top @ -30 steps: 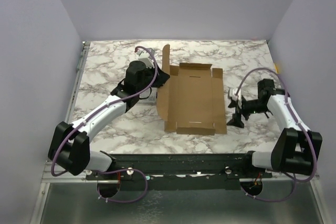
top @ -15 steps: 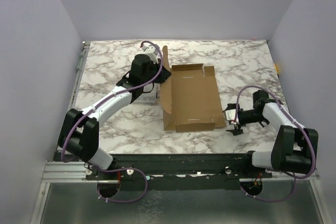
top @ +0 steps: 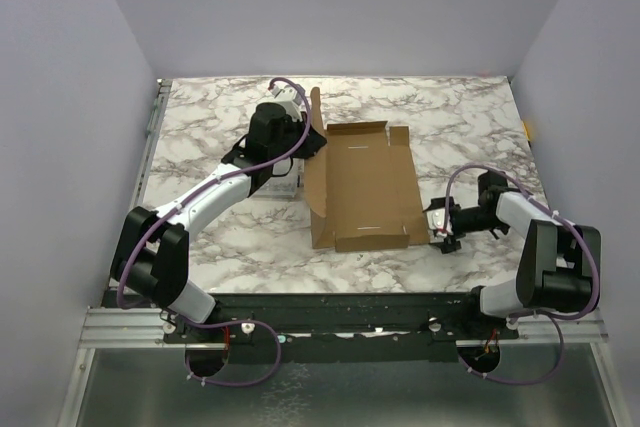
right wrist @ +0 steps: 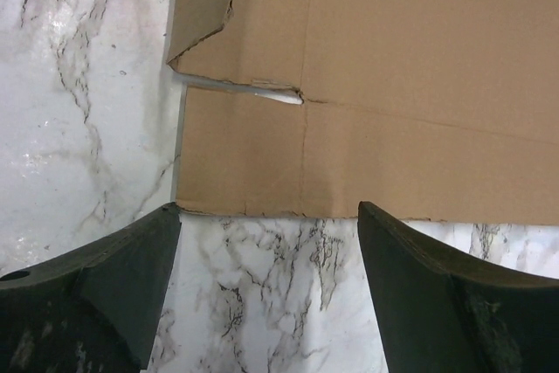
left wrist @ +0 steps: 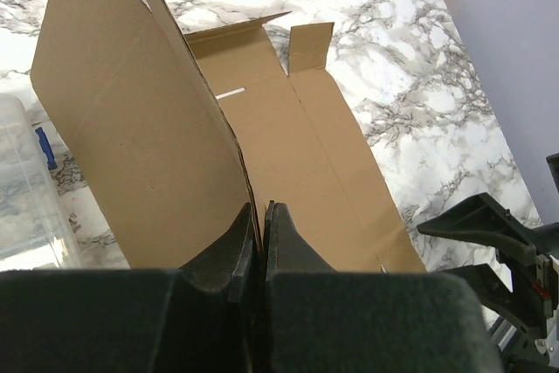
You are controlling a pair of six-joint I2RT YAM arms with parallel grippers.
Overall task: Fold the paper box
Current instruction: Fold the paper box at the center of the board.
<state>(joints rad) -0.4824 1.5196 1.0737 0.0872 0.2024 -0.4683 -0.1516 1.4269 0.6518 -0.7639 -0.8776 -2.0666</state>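
Observation:
The paper box (top: 365, 187) is a brown die-cut cardboard sheet lying mid-table, its left flap raised upright. My left gripper (top: 307, 140) is shut on that raised left flap (left wrist: 140, 128), with its edge pinched between the fingers (left wrist: 255, 229). My right gripper (top: 443, 227) is open and empty, low over the marble just right of the sheet's near right edge (right wrist: 349, 172). The sheet's edge lies just ahead of the jaws without touching them.
A small clear plastic case (top: 283, 183) sits left of the raised flap, under my left arm; it also shows in the left wrist view (left wrist: 26, 189). The marble table (top: 200, 137) is walled by grey panels on three sides.
My left gripper has kept the left flap raised, shifting the sheet slightly left. My right gripper has dropped and moved in toward the sheet's near right edge.

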